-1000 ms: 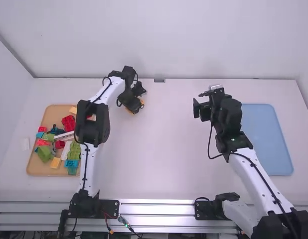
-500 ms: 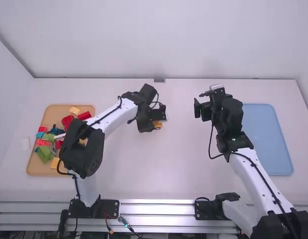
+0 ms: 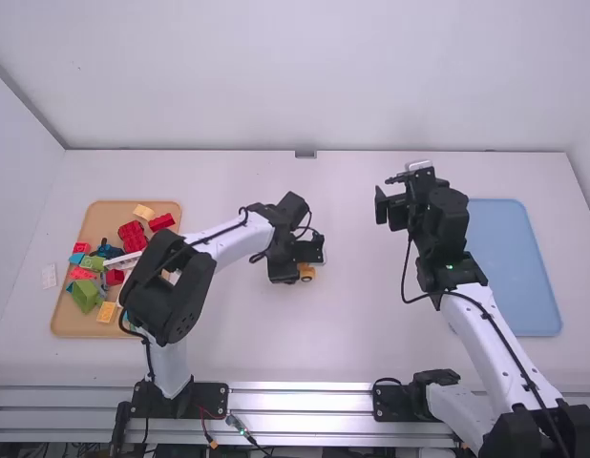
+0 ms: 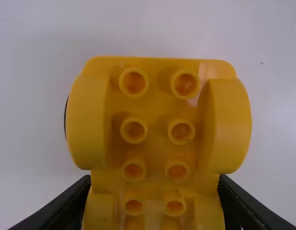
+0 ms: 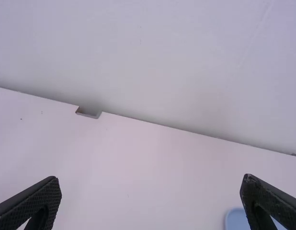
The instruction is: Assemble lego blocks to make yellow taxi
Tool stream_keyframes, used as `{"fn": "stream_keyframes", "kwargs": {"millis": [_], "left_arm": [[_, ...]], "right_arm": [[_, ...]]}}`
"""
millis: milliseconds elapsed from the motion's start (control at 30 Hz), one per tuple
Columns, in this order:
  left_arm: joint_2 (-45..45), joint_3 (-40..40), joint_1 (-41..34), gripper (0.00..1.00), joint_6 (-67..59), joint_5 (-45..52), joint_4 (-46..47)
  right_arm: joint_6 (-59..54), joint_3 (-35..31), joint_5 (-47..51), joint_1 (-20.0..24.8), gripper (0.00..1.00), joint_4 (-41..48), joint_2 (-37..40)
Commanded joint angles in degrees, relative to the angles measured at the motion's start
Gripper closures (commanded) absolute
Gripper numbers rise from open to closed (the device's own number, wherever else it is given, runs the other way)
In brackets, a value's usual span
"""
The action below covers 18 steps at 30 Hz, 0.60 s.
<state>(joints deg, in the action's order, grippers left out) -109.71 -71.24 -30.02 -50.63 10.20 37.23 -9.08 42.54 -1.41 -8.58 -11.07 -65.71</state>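
Right gripper (image 3: 385, 193), fingers (image 5: 33, 201) wide apart (blue tray (image 5: 236, 220) partly behind one).

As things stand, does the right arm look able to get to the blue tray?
Probably yes: the right gripper is open and empty, and nothing seems to block its way to the blue tray.

White table (image 3: 343, 334) bears a tan tray (image 3: 71, 322), blue tray (image 3: 515, 277) and white piece (image 3: 49, 277)
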Motion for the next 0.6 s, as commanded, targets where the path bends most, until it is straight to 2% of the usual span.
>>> {"fn": "stream_keyframes", "kwargs": {"millis": [0, 100, 333, 567], "left_arm": [[-0.5, 1.0, 0.0, 0.48, 0.3, 4.7, -0.3], [-0.5, 1.3, -0.9, 0.48, 1.5, 6.1, 0.0], [-0.5, 3.1, -4.8, 0.5, 5.4, -0.9, -3.4], [-0.5, 7.0, -4.9, 0.47, 6.3, -2.3, -7.8]], "right_arm": [[0.2, 2.5, -0.2, 0.0, 0.01, -0.6, -0.5], [0.2, 2.5, -0.2, 0.0, 0.01, -0.8, -0.5], [0.0, 2.5, -0.2, 0.0, 0.0, -1.6, -0.5], [0.0, 2.5, -0.2, 0.0, 0.01, -1.5, -0.5]]}}
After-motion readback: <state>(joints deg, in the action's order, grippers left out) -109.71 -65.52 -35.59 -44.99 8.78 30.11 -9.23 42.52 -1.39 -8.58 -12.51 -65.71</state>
